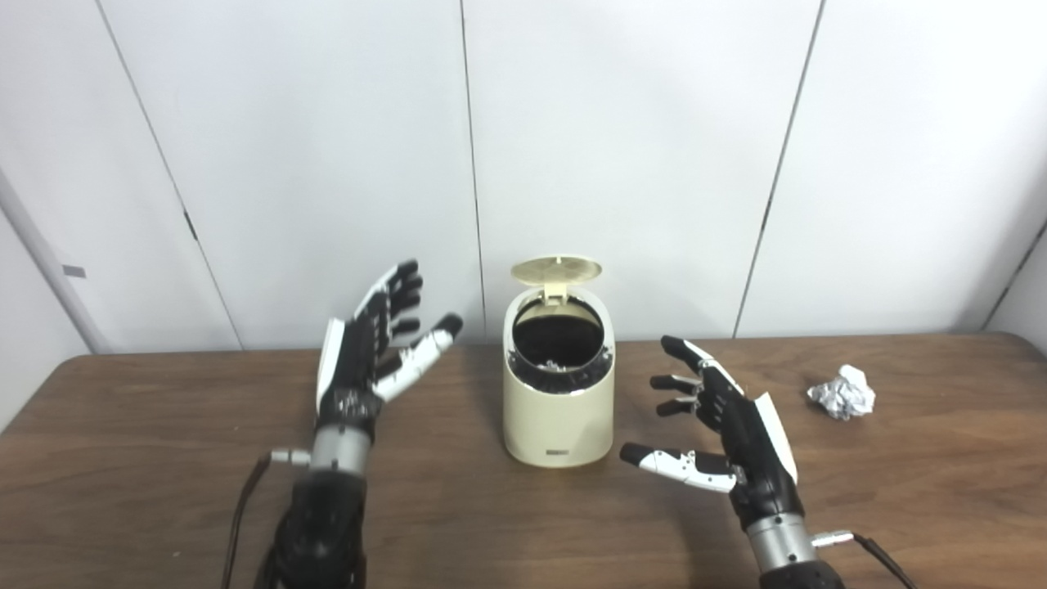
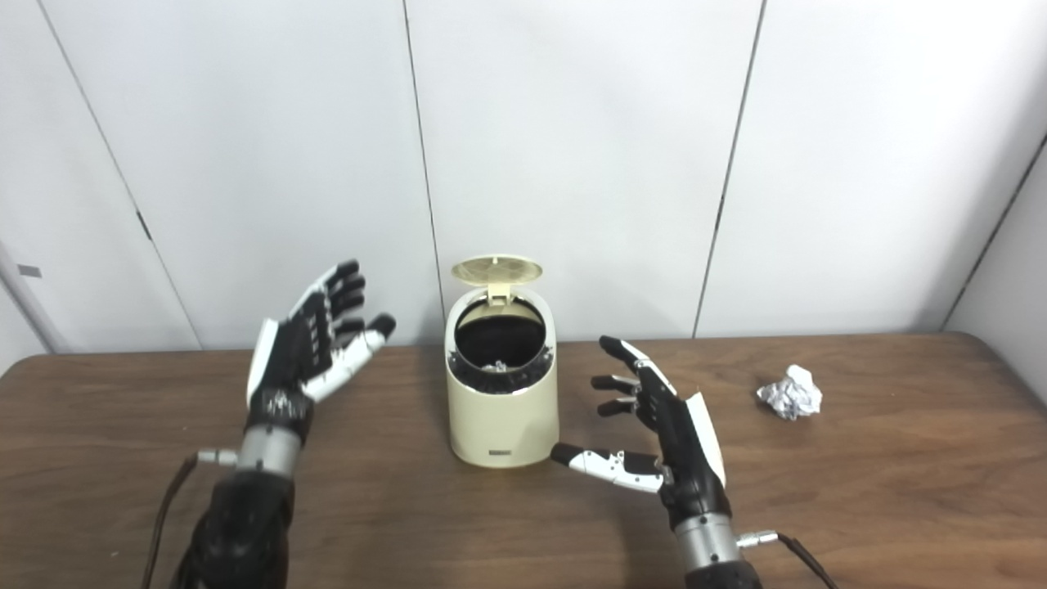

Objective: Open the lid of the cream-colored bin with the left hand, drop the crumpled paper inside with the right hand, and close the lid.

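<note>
Your left hand (image 1: 368, 348) and right hand (image 1: 728, 425), both spread and empty, flank the upright bin (image 1: 559, 401), its lid (image 1: 556, 271) raised; crumpled paper (image 1: 842, 392) lies well right of your right hand.

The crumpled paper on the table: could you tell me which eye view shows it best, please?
The left eye view, narrowly: the crumpled paper looks slightly larger there, lying untouched on the table, apart from the open right hand. The right eye view shows the same ball whole and unobstructed, only a little smaller.
</note>
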